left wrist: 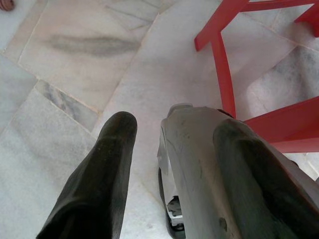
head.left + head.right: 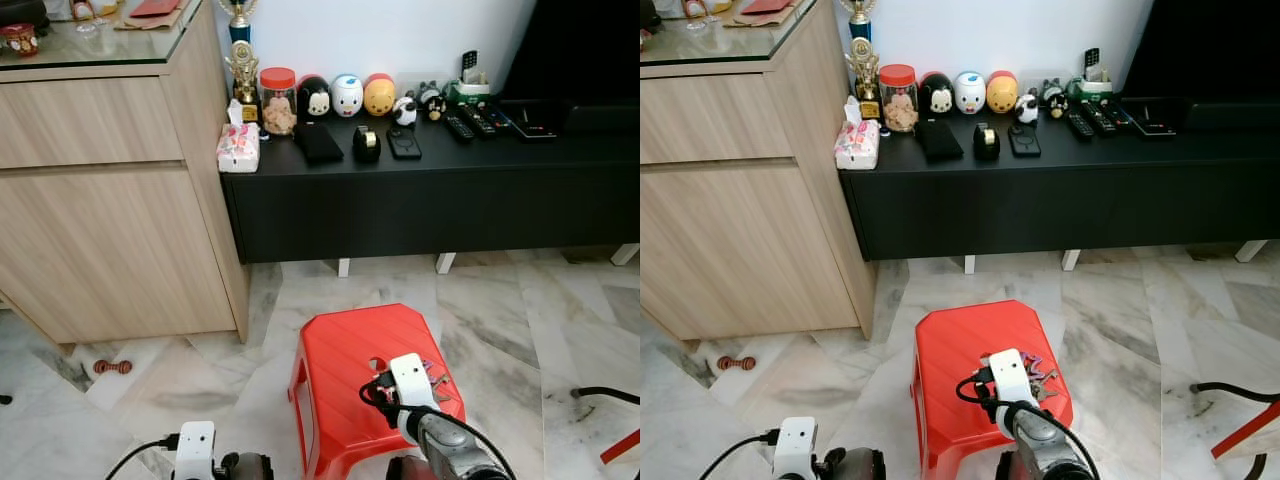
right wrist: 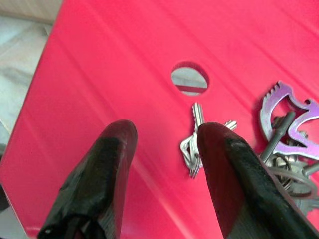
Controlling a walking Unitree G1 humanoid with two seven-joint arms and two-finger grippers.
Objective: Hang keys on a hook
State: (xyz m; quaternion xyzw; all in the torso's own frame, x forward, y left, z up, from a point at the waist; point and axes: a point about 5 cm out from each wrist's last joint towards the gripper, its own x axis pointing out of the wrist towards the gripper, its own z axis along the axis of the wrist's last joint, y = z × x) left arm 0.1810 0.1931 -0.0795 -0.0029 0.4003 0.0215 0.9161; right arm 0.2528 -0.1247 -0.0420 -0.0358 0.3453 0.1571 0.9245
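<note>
Now the right pincer (image 3: 162,142) hovers open above the red stool (image 3: 99,59), the keys (image 3: 195,142) lying flat beside one finger, blades pointing toward the stool's hole (image 3: 190,78).

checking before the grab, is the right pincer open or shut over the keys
Open: the right pincer has its fingers spread above the keys lying on the red stool, touching nothing.

A home living room is shown. A low black media console (image 2: 430,195) is set against a white wall and lined with cartoon figurines (image 2: 347,95), remote controls (image 2: 472,123), a snack jar (image 2: 278,100) and a tissue pack (image 2: 238,148). A light wood cabinet (image 2: 100,200) is placed beside it, and a red plastic stool (image 2: 345,350) on the marble-tiled floor (image 2: 540,320).
</note>
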